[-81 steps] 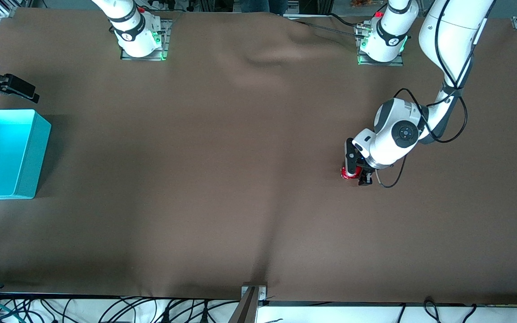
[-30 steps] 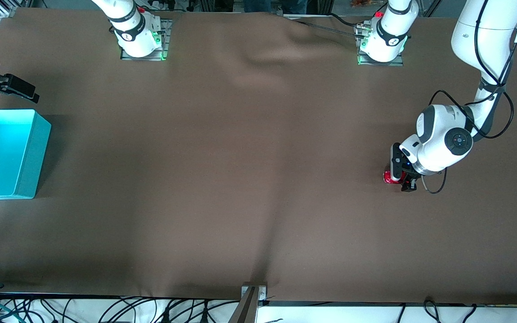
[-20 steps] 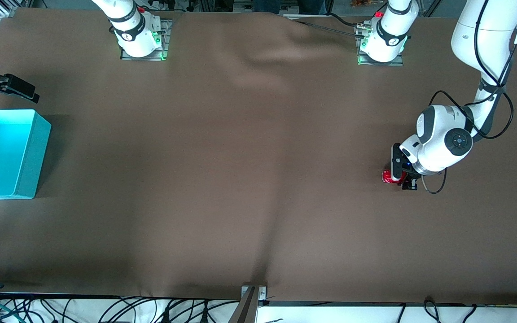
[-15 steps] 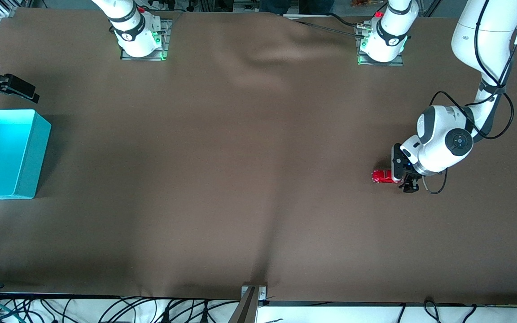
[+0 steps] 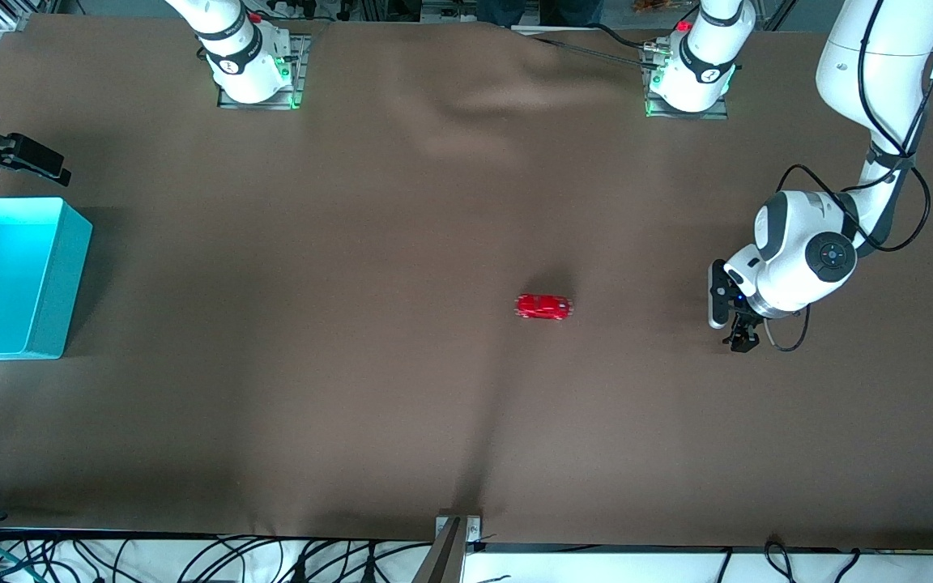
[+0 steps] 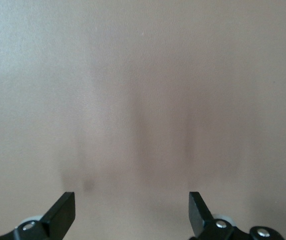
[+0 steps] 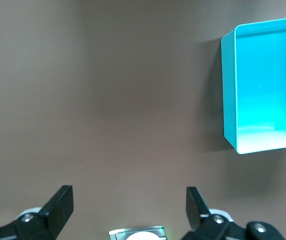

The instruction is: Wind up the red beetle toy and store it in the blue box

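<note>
The red beetle toy (image 5: 543, 307) stands free on the brown cloth near the table's middle, slightly blurred. It is well clear of my left gripper (image 5: 727, 320), which hangs low over the cloth toward the left arm's end. That gripper (image 6: 132, 200) is open, with only bare cloth between its fingers. The blue box (image 5: 57, 275) sits open-topped and empty at the right arm's end of the table. My right gripper (image 5: 25, 166) waits high up by the box (image 7: 229, 90). This gripper (image 7: 129, 195) is open and holds nothing.
Brown cloth (image 5: 402, 389) covers the whole table, with a raised fold (image 5: 499, 101) between the two arm bases. A metal post (image 5: 452, 546) stands at the table's edge nearest the front camera, among loose cables.
My left gripper has opened and let go of the toy. The toy has run across the cloth toward the blue box's end. The right arm has not moved.
</note>
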Robot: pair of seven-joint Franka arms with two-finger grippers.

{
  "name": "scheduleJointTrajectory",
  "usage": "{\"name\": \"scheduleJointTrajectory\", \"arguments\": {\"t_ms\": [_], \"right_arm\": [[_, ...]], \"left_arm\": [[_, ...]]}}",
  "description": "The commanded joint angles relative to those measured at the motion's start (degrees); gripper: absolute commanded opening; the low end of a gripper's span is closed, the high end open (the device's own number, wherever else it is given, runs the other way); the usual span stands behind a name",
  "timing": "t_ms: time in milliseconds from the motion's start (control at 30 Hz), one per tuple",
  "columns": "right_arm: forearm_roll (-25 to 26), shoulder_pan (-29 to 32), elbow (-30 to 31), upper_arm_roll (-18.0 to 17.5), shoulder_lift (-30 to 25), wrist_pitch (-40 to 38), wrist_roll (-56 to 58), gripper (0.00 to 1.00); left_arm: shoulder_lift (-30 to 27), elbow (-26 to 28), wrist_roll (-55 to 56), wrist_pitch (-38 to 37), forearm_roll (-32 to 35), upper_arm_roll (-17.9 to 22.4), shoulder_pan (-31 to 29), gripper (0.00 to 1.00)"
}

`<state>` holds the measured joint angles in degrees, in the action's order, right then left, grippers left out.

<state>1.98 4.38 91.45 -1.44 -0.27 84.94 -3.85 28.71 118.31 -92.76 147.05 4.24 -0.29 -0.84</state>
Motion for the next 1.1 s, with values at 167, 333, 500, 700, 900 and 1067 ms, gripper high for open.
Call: {"name": "scheduleJointTrajectory", "arguments": {"t_ms": [167,333,500,700,900,1067], "right_arm": [[-0.57,0.28,-0.13,-0.06,-0.35,-0.22,0.07,1.00],[-0.57,0.28,-0.13,-0.06,-0.26,-0.22,0.07,1.00],[-0.57,0.28,-0.13,-0.06,-0.35,-0.30,0.07,1.00],[-0.57,0.28,-0.13,-0.14,-0.35,-0.39,0.07,1.00],[-0.57,0.19,-0.13,-0.23,-0.35,-0.39,0.07,1.00],[-0.57,0.11,-0.13,-0.23,-0.35,-0.30,0.07,1.00]], "left_arm": [[-0.94,-0.10,-1.02,-1.41,1.30,0.11,-0.22,1.00],[-1.02,-0.10,-0.93,-1.41,1.30,0.20,-0.22,1.00],[-1.02,-0.10,-0.93,-1.41,1.30,0.20,-0.22,1.00],[-1.11,-0.10,-0.93,-1.41,1.30,0.20,-0.22,1.00],[-1.46,-0.10,-1.02,-1.41,1.30,0.20,-0.22,1.00],[-2.34,-0.10,-0.84,-1.41,1.30,0.20,-0.22,1.00]]}}
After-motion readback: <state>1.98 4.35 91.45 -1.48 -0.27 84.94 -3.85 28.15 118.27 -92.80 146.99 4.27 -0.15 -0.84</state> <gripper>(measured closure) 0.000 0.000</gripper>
